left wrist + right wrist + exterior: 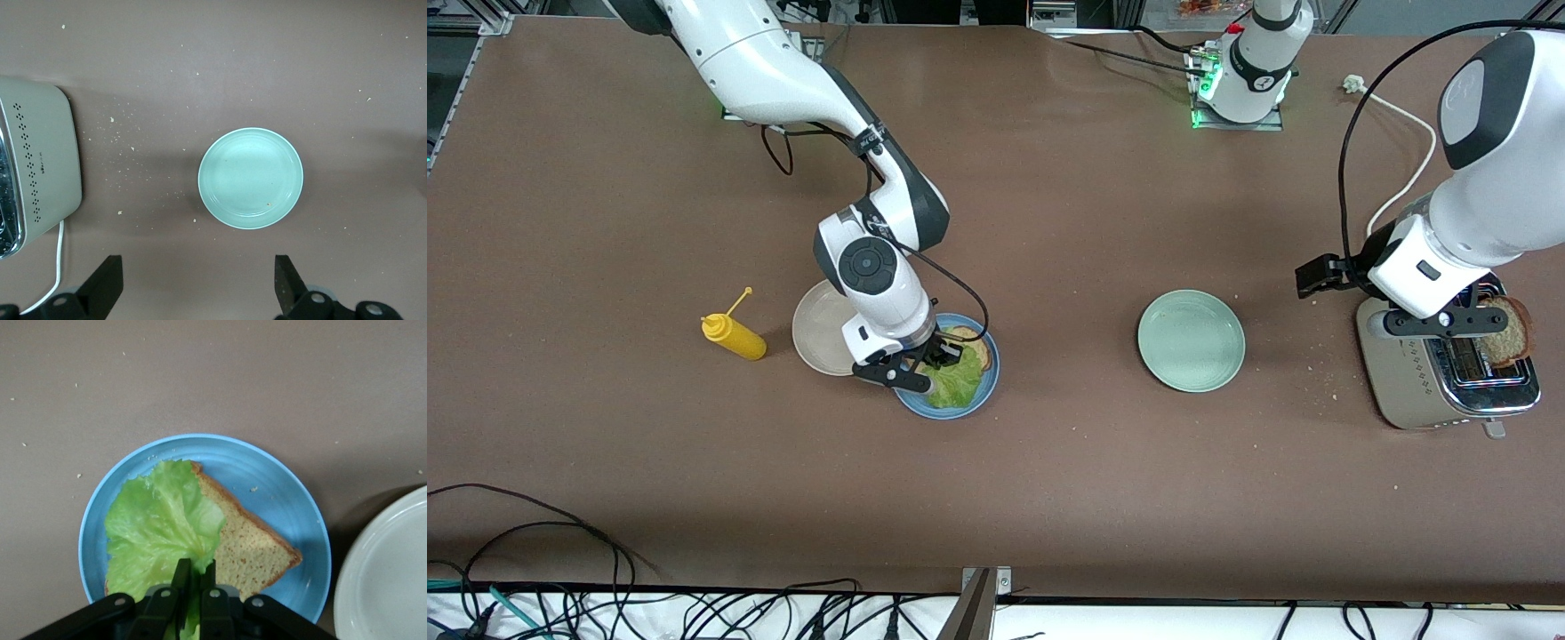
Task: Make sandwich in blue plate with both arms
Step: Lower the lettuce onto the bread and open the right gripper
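The blue plate (992,372) holds one toasted bread slice (973,341) with a green lettuce leaf (957,386) lying partly over it. My right gripper (941,354) is low over the plate and shut on the leaf's edge. In the right wrist view its fingers (197,565) pinch the lettuce (157,527) beside the bread (250,543) on the plate (293,495). A second bread slice (1504,331) stands in the toaster (1440,384). My left gripper (1448,324) is up in the air over the toaster, open and empty (199,267).
A beige plate (816,338) touches the blue plate on the right arm's side and shows in the right wrist view (393,573). A yellow mustard bottle (734,336) lies beside it. A mint-green plate (1191,340) (250,178) sits between the blue plate and the toaster (40,167).
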